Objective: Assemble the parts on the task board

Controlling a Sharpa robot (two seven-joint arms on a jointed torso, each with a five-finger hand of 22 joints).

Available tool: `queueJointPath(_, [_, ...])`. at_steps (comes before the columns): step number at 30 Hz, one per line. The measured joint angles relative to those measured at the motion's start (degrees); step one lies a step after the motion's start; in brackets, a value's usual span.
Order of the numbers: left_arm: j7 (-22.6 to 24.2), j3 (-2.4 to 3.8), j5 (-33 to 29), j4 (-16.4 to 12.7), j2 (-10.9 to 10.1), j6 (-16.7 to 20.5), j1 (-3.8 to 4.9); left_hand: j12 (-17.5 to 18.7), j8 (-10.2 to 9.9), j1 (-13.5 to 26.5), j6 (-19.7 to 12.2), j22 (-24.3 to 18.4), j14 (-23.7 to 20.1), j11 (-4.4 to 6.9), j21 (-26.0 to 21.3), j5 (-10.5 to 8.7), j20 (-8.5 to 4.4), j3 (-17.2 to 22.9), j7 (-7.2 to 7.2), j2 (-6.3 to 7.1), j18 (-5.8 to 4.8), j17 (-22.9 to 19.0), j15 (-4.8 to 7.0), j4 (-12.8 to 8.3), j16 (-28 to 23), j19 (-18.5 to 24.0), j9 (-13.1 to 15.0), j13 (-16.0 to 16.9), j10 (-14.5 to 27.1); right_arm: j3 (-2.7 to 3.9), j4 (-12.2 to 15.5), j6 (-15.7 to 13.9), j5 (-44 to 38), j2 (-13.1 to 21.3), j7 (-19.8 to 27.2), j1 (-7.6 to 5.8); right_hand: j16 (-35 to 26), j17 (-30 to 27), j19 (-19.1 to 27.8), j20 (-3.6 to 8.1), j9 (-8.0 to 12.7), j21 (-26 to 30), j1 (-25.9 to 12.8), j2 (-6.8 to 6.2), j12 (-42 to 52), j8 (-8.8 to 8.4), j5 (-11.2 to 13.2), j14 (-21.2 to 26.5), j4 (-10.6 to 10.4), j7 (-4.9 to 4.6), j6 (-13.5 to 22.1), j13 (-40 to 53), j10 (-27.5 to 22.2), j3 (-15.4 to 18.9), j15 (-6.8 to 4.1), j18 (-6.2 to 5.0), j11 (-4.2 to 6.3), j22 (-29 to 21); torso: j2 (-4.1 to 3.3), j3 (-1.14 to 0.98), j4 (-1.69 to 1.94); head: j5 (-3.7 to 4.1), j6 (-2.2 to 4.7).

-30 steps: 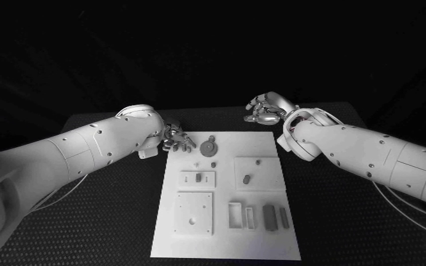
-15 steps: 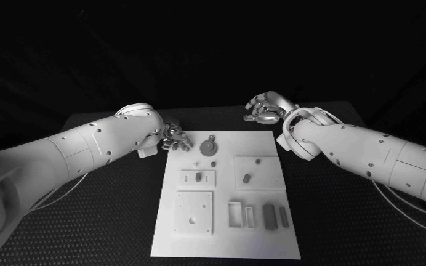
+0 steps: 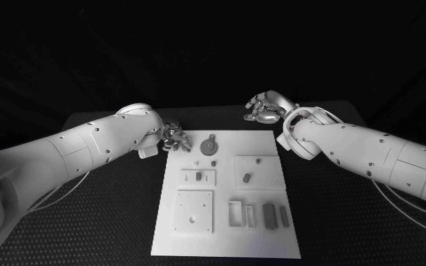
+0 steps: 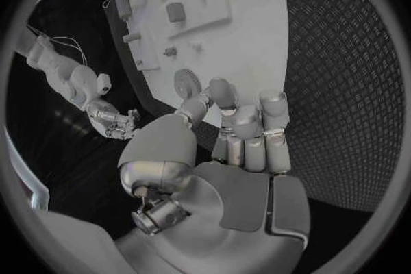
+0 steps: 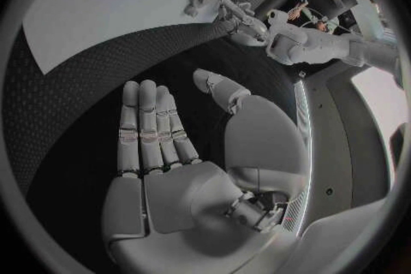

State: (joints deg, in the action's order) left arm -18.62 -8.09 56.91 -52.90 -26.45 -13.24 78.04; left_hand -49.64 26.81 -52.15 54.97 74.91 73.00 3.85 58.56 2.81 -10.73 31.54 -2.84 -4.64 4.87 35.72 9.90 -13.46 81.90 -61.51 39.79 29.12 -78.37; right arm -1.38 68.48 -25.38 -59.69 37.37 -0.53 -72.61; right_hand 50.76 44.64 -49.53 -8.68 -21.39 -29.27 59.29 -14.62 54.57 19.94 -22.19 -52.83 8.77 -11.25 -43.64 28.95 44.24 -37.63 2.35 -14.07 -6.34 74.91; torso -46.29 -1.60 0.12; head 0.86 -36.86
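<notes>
The white task board (image 3: pixel 226 235) lies in the middle of the black table. A round grey part (image 3: pixel 208 147) sits near its far edge, and small grey parts (image 3: pixel 246 178) and dark bars (image 3: pixel 268 215) rest further in. My left hand (image 3: pixel 175 138) hovers at the board's far left corner, just beside the round part (image 4: pixel 185 84). Its fingers (image 4: pixel 248 127) are curled in and hold nothing. My right hand (image 3: pixel 265 109) is raised beyond the board's far right corner, with its fingers (image 5: pixel 150 123) half open and close together, and it holds nothing.
Raised white blocks (image 3: pixel 194 212) and a slotted holder (image 3: pixel 236 213) stand on the near half of the board. Black textured table (image 3: pixel 106 217) stretches out on both sides of the board. Both white forearms (image 3: pixel 355 149) angle in over the far corners.
The left hand has edged slightly away from the round part. The right hand and the parts have stayed put.
</notes>
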Motion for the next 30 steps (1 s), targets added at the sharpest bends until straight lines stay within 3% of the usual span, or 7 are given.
queueJointPath(6, [-0.5,0.01,-1.6,-0.6,-0.4,0.7,0.0,0.0,0.0,-0.6,0.1,0.0,0.5,0.22,0.2,-0.17,0.01,1.3,-0.11,-0.12,0.0,0.2,0.25,-0.7,0.4,0.0,0.0,-0.6,-1.2,0.0,0.0,0.0,0.0,0.0,0.0,0.0,0.0,0.0,0.0,0.0,0.0,0.0,0.0,0.0,0.0,0.0,0.0,0.0,0.0,0.0,0.0,-0.1,0.0,0.0,0.0,0.0,0.0,0.0,0.0,0.01,0.01,0.0,-0.04])
queueJointPath(12, [-1.4,0.06,-3.9,-2.4,-1.7,1.8,0.0,0.0,0.0,-0.6,0.4,0.0,0.7,0.46,0.5,1.78,0.01,1.9,-0.43,-0.18,-0.02,0.2,0.13,-0.8,0.5,0.0,0.0,-1.2,-2.4,-0.02,0.1,0.0,0.0,0.1,0.0,0.01,0.0,0.0,0.0,0.0,0.0,0.0,-0.2,0.17,0.0,0.0,0.0,0.0,-0.2,0.01,0.0,-0.1,0.0,0.2,0.0,0.0,0.0,0.0,0.04,-0.02,0.04,-0.08,-0.05])
queueJointPath(16, [-2.2,0.09,-5.1,-5.5,-3.7,2.5,0.03,0.0,0.0,-0.6,0.7,0.0,0.9,0.67,0.5,3.23,0.02,1.9,-0.7,-0.18,-0.06,0.2,0.28,-0.8,0.5,0.0,0.0,-1.4,-2.8,-0.02,0.1,0.0,0.0,0.3,0.0,0.01,0.0,0.0,0.0,0.0,0.0,0.0,-0.2,0.23,0.0,0.0,0.0,0.0,-0.2,0.01,0.0,-0.1,0.0,0.2,0.0,0.0,0.0,0.0,0.09,-0.03,0.09,-0.19,-0.04])
queueJointPath(23, [-2.8,0.02,-6.0,-14.3,-9.6,5.2,0.55,-0.8,0.0,-0.2,1.2,0.0,0.9,0.93,0.7,4.53,-0.2,1.9,-0.69,0.23,-0.42,0.2,0.38,-0.8,0.5,-0.2,0.0,-1.4,-3.2,-0.01,0.0,0.0,0.0,0.5,0.0,0.01,0.0,-0.1,-0.2,-0.21,0.0,0.0,-0.2,0.23,0.2,0.0,-0.1,0.0,-0.2,0.02,0.0,-0.2,0.0,0.2,0.0,0.0,0.0,0.0,0.19,-0.04,0.14,-0.35,-0.07])
queueJointPath(30, [-3.1,-0.26,-6.1,-20.2,-12.4,7.8,0.81,-2.0,1.0,0.5,2.0,0.0,1.0,0.99,0.8,10.06,-0.01,2.3,-0.74,1.6,-0.47,0.2,0.66,-0.6,0.5,-0.4,0.0,-2.0,-3.5,-0.02,-0.6,0.0,0.1,0.6,0.0,0.01,0.2,-0.1,-0.4,0.0,0.1,0.0,-0.2,0.23,0.4,0.0,-0.2,0.0,0.0,0.02,0.0,-0.3,0.0,0.3,0.0,0.0,0.0,0.0,0.41,-0.1,0.37,-0.3,-0.33])
